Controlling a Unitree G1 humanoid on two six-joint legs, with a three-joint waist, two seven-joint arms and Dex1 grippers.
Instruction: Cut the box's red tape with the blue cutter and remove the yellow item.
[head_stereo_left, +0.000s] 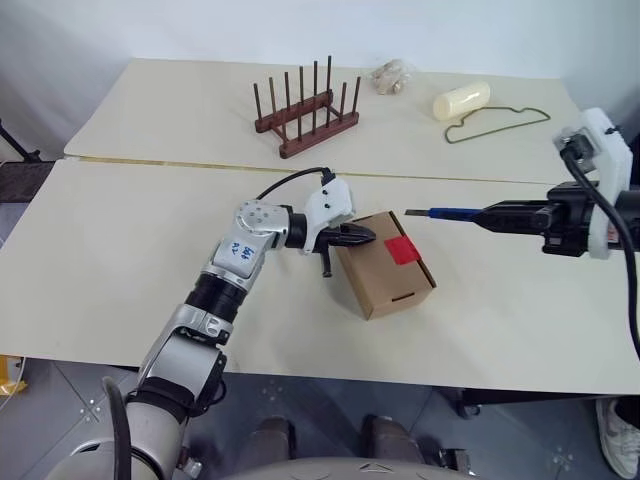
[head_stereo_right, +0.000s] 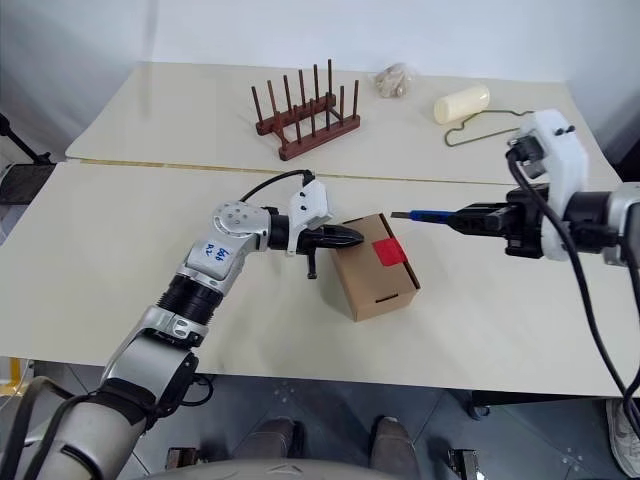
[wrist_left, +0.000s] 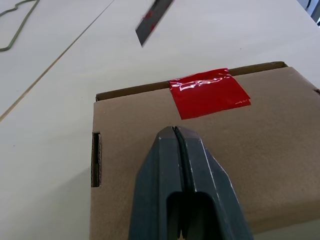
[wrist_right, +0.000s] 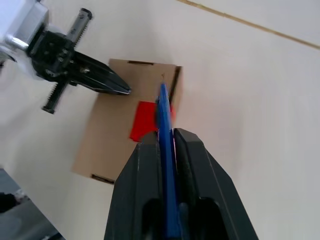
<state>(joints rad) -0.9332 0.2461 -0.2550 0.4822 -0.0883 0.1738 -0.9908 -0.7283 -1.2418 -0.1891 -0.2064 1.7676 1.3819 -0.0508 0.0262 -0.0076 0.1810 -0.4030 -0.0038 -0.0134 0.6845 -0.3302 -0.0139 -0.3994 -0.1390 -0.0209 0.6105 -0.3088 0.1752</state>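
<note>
The box (head_stereo_left: 385, 268), a small brown carton, lies on the table's near half with the red tape (head_stereo_left: 402, 250) across its top seam. My left gripper (head_stereo_left: 364, 238) is shut with nothing in it, and its tip lies on the box's top at the left edge, short of the tape (wrist_left: 209, 92). My right gripper (head_stereo_left: 492, 213) is shut on the blue cutter (head_stereo_left: 452, 212), which is held sloping down. The cutter's dark tip points left and hovers above and just right of the box (wrist_right: 125, 132). The yellow item is hidden.
On the far table half stand a wooden peg rack (head_stereo_left: 305, 112), a small clear bag (head_stereo_left: 391, 76), a cream cylinder (head_stereo_left: 461, 100) and a green wire loop (head_stereo_left: 497, 124). A seam (head_stereo_left: 150, 162) joins the two table halves. A shoe (head_stereo_left: 620, 435) shows on the floor at the right.
</note>
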